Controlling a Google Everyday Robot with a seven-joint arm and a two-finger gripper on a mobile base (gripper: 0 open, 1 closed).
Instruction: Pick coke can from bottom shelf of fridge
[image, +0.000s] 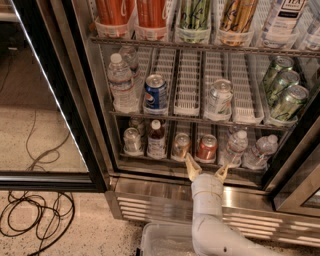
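The coke can (206, 148) is a small red can with a silver top, standing on the bottom shelf (165, 159) of the fridge (165, 190), fourth lane from the left. A copper-brown can (180, 146) stands just left of it. My gripper (206, 168) is just below and in front of the coke can, at the shelf's front edge. Its two tan fingers are spread apart and hold nothing. One fingertip (190, 163) is below the copper-brown can, the other below and just right of the coke can.
On the bottom shelf stand a silver can (132, 140), a dark bottle (156, 140) and water bottles (235, 148). The shelf above holds a blue Pepsi can (156, 93), a water bottle (120, 82), a silver can (219, 98) and green cans (282, 87). The glass door (40, 100) stands open at left. Cables (35, 220) lie on the floor.
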